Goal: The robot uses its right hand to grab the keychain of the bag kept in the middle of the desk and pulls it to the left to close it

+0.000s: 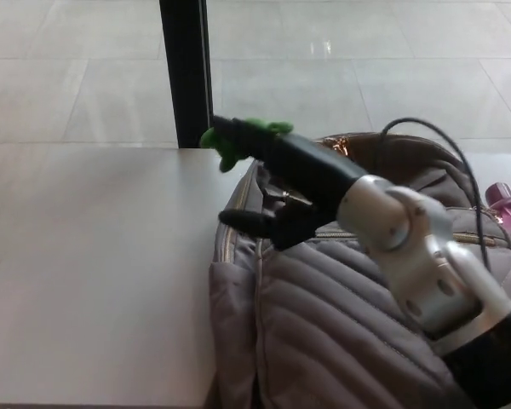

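Right hand: reaches in from 4 o'clock, raised over the upper left part of the bag and pointing toward 10 o'clock.
Hand state: spread wide, with the two upper fingers stretched straight and the thumb well apart below them; nothing is pinched between them.
Keychain: small, bright green, sitting at the tip of the upper fingers at the hand's 10 o'clock end. Whether it is hooked on them or only lies against them cannot be told.
Wrist: silver jointed casing at 4 o'clock from the hand, passing over the bag.
Cable: thin and black, arching above the wrist at its 12 o'clock side.
Bag: grey quilted backpack lying on the tabletop beneath the hand, filling the middle and the 4 o'clock part of the view, its top toward 12 o'clock.
Left hand: not in view.
Bottle: pink and translucent, just beside the bag at its 3 o'clock edge, partly cut off by the frame.
Tabletop: pale and plain, stretching from the bag toward 9 o'clock.
Post: black and upright, behind the tabletop's far edge at 11 o'clock from the hand.
Floor: light glossy tiles across the 12 o'clock part.
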Controlling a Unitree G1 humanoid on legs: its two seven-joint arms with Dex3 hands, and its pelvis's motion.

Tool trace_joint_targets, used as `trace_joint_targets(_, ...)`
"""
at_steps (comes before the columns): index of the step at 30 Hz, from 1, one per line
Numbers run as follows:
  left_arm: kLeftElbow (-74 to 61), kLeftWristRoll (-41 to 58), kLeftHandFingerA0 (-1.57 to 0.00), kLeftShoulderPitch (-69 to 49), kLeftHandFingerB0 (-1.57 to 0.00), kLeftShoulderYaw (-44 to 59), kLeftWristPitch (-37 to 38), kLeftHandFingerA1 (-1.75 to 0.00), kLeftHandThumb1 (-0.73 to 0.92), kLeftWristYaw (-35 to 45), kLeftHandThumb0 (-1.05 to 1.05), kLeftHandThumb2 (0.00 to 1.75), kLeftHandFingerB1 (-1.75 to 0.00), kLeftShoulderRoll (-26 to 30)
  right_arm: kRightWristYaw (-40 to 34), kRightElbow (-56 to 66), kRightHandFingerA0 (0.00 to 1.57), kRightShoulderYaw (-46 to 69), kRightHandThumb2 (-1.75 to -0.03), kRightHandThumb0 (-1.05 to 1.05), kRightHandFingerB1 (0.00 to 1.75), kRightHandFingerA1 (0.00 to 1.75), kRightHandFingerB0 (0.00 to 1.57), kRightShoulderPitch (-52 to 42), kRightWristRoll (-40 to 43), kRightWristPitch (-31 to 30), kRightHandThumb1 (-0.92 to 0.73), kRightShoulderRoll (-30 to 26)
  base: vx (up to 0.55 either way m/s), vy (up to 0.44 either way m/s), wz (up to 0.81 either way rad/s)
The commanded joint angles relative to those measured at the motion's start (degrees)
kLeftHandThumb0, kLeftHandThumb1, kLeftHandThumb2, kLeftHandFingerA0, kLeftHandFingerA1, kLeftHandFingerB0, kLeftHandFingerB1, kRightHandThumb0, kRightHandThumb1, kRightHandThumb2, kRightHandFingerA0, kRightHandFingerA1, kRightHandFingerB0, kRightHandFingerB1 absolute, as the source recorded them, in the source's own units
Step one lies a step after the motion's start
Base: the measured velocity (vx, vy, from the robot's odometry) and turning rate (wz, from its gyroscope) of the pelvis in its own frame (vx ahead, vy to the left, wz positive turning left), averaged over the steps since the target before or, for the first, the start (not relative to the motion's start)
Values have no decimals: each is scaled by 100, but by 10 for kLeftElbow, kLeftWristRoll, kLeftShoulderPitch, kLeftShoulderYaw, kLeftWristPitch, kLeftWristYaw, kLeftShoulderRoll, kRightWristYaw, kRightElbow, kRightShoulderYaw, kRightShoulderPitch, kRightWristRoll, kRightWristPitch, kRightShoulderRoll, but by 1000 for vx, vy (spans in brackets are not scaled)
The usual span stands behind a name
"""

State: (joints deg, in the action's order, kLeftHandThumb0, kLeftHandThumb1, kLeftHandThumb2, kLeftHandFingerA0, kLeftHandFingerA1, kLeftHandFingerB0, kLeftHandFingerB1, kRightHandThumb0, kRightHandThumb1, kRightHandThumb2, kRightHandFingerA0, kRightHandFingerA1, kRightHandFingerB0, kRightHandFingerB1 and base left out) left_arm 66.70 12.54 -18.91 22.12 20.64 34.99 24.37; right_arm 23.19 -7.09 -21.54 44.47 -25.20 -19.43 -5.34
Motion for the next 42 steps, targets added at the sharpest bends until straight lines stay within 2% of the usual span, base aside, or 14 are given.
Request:
trace_joint_targets(1, 5, 24, -76, -12, -60, 20, -4, -117, 78, 18, -105, 70, -111, 2, 153, 119, 0, 99, -104, -104, 0, 18, 0, 48, 120, -159, -62, -64, 0, 0, 0)
trace_joint_targets(11, 12, 18, -76, -2, -60, 28, -10, -117, 78, 21, -105, 70, -111, 9, 154, 120, 0, 94, -104, -104, 0, 18, 0, 58, 123, -181, -62, -60, 0, 0, 0)
trace_joint_targets(27, 10, 10, -76, 6, -60, 23, -10, -117, 78, 21, -105, 70, -111, 11, 151, 149, 0, 96, -104, -104, 0, 18, 0, 47, 152, -212, -62, -92, 0, 0, 0)
trace_joint_targets(42, -1, 12, -76, 3, -60, 29, -12, -117, 78, 21, -105, 70, -111, 29, 136, 142, 0, 101, -104, -104, 0, 18, 0, 41, 174, -201, -62, -94, 0, 0, 0)
